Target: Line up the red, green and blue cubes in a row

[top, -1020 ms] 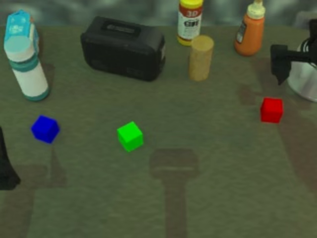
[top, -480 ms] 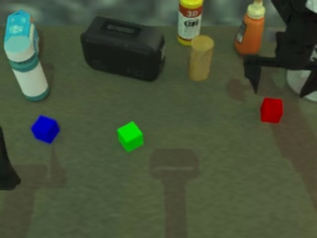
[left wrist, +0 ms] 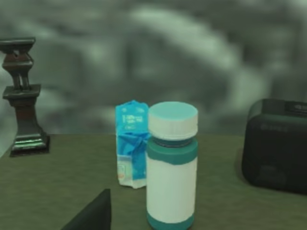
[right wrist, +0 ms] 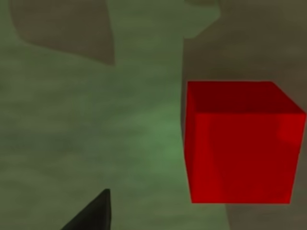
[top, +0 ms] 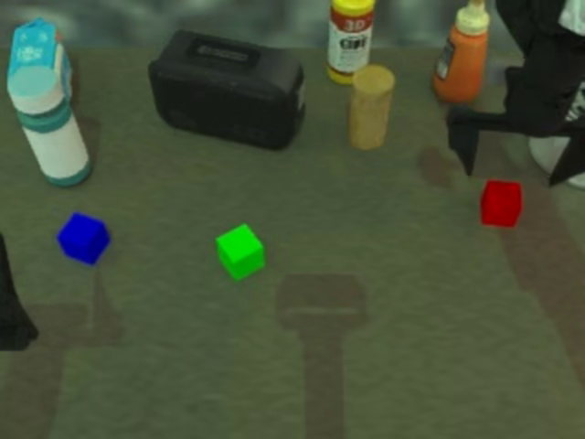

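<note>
The red cube (top: 501, 203) lies on the table at the right; it fills much of the right wrist view (right wrist: 240, 143). My right gripper (top: 514, 163) hovers just behind and above it, open, with its fingers spread wider than the cube and nothing between them. One dark fingertip (right wrist: 96, 211) shows beside the cube, apart from it. The green cube (top: 240, 251) sits left of centre. The blue cube (top: 83, 238) is at the far left. My left arm (top: 9, 311) is parked at the left edge, its gripper open, one fingertip (left wrist: 93, 215) in its wrist view.
Along the back stand a white-and-teal bottle (top: 50, 123), a blue carton (top: 37, 46), a black box (top: 228, 87), a cork cylinder (top: 370, 107), a yellow bottle (top: 351, 38) and an orange bottle (top: 462, 57). A white object (top: 558, 146) sits behind the right gripper.
My right gripper has swung in from the right edge to a spot above and behind the red cube, with only a small shift in the last half second. The cubes have not moved.
</note>
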### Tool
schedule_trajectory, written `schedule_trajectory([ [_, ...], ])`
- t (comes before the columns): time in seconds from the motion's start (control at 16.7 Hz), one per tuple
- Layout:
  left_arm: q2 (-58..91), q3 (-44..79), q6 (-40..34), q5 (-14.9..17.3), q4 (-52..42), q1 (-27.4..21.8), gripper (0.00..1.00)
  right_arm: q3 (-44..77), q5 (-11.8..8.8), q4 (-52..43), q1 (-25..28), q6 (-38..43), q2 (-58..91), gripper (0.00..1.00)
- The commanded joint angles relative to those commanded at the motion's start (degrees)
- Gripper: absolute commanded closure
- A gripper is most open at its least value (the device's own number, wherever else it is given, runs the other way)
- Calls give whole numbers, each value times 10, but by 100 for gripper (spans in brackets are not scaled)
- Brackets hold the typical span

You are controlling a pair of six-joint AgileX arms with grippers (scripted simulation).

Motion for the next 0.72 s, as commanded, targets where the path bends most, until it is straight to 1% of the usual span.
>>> schedule_trajectory([
  [0.36, 0, 0, 0, 0, 0, 0, 0, -80, 1, 131, 2, 3, 45, 0],
  [0.66, 0, 0, 0, 0, 0, 0, 0, -88, 1, 141, 2, 3, 51, 0],
  [0.72, 0, 0, 0, 0, 0, 0, 0, -88, 1, 141, 2, 3, 51, 8],
])
